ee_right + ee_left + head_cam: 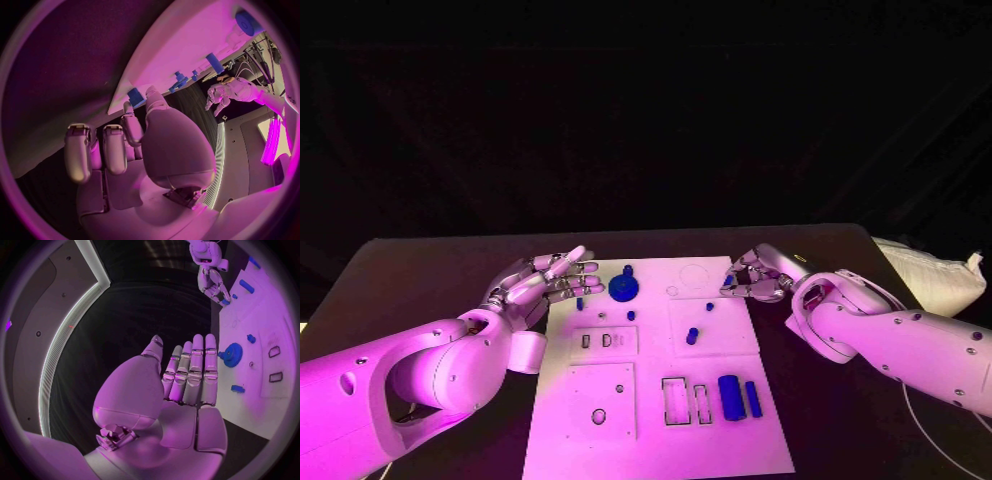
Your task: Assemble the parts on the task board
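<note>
The white task board [661, 440] lies in the middle of the table. On its far part stands a blue gear [625, 289], also seen as the gear [232, 354] just past my left fingertips. My left hand [542, 285] hovers at the board's left edge with fingers stretched out, holding nothing. At the board's far right edge, my right hand [762, 277] pinches a small blue part [134, 95] between thumb and a finger. Several small blue pegs [691, 336] lie mid-board. Two long blue blocks [731, 396] sit near the front right, beside empty slots [675, 402].
A square plate with a round hole [603, 400] takes up the board's front left. A white bag [935, 278] lies at the table's right edge. Bare black table [444, 270] runs behind and to both sides of the board.
</note>
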`<state>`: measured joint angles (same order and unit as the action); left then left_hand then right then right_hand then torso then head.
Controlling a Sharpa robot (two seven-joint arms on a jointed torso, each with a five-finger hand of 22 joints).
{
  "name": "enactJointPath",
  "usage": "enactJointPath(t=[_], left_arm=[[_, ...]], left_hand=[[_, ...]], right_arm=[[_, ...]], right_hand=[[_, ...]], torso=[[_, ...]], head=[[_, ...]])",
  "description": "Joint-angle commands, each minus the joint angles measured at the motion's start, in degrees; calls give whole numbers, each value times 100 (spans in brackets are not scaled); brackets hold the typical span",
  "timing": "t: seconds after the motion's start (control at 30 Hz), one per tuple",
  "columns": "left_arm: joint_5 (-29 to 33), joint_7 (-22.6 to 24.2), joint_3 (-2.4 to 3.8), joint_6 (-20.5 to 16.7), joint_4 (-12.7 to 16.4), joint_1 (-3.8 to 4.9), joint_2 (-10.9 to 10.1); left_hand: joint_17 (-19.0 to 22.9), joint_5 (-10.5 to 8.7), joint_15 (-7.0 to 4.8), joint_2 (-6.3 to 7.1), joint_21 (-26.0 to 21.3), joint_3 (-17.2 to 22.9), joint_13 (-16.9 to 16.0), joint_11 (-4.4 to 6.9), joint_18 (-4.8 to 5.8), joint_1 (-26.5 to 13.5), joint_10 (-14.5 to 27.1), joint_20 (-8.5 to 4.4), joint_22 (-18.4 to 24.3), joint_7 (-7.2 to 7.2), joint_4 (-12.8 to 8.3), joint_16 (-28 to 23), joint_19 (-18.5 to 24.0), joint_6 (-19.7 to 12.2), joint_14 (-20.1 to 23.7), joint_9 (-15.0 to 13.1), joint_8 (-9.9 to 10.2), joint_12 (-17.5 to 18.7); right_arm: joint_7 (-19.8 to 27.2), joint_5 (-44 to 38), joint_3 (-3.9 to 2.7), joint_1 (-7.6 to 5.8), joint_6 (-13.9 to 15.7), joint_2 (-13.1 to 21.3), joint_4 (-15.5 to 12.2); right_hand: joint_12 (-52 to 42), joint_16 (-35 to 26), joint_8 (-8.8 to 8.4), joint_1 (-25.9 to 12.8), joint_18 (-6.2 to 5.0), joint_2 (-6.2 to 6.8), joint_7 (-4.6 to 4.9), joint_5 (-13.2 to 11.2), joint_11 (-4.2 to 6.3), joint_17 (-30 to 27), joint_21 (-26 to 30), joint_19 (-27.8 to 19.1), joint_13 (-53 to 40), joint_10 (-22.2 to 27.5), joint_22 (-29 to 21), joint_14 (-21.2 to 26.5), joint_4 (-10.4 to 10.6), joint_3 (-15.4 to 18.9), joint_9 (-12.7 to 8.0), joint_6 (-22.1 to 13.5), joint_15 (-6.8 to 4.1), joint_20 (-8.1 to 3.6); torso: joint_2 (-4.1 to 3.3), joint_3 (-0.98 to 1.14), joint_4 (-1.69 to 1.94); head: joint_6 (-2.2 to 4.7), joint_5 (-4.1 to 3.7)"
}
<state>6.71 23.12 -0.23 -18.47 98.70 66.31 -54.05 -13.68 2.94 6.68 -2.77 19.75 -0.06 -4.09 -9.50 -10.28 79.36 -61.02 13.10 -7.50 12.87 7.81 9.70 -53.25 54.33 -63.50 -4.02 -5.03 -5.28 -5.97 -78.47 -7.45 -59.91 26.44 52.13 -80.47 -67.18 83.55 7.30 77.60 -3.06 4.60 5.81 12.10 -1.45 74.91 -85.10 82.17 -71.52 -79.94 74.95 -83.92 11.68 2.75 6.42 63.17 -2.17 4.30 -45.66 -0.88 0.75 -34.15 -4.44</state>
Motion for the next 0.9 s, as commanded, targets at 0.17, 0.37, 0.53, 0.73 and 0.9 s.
enactJointPath(t=[0.17, 0.37, 0.53, 0.73, 0.9], left_arm=[[10, 25, 4, 115, 6, 4, 7], [10, 25, 3, 112, 6, 4, 4], [10, 24, 3, 110, 4, 4, 2], [10, 27, 3, 108, 3, 4, 3], [10, 29, 3, 108, 0, 3, 3]], left_hand=[[-9, 6, 6, -9, -34, -1, 6, -10, -20, 51, -21, -12, 6, 5, -40, -33, -45, 8, -18, -2, 28, 33], [-10, 6, 6, -11, -34, 0, 6, -10, -19, 53, -22, -13, 7, 5, -43, -34, -45, 9, -19, -1, 29, 34], [-11, 6, 6, -13, -34, 2, 7, -10, -19, 55, -22, -13, 7, 5, -46, -35, -46, 9, -19, -1, 30, 35], [-11, 6, 6, -13, -34, 2, 7, -10, -19, 55, -22, -13, 7, 5, -46, -35, -46, 9, -19, -1, 30, 35], [-11, 6, 6, -13, -34, 2, 7, -10, -19, 55, -22, -13, 7, 5, -46, -35, -46, 9, -19, -1, 30, 35]], right_arm=[[-1, -95, -6, 5, 7, -4, -18], [19, -95, -8, 5, 20, -5, -24], [36, -93, -10, 5, 38, -9, -28], [68, -91, -14, 7, 135, -9, -63], [130, -49, -34, 8, 235, -14, -186]], right_hand=[[11, 6, 26, 120, 48, -70, 11, 39, 26, 372, -16, 8, -3, 9, 364, -388, -68, -35, 4, 16, -48, -45], [9, 30, 93, 490, 57, -381, -42, -511, 79, 423, -35, 40, -18, -7, 414, -399, -265, -393, 28, 132, -92, -78], [16, 50, 130, 774, 62, -595, -91, -770, 121, 463, -44, 55, -24, -13, 439, -406, -462, -754, 43, 204, -128, -110], [47, 67, 184, 906, 64, -636, -116, -823, 142, 498, -47, 59, -11, -12, 450, -412, -658, -1039, 77, 279, -146, -133], [77, 59, 158, 805, 66, -577, -83, -732, 118, 492, -47, 58, -1, -9, 453, -409, -745, -1230, 84, 213, -129, -128]], torso=[[0, -3, 4], [-1, -4, 5], [2, -4, -2], [5, -3, 5], [11, -4, 3]], head=[[-11, -6], [-27, -10], [-35, -6], [-42, 1], [-44, 20]])
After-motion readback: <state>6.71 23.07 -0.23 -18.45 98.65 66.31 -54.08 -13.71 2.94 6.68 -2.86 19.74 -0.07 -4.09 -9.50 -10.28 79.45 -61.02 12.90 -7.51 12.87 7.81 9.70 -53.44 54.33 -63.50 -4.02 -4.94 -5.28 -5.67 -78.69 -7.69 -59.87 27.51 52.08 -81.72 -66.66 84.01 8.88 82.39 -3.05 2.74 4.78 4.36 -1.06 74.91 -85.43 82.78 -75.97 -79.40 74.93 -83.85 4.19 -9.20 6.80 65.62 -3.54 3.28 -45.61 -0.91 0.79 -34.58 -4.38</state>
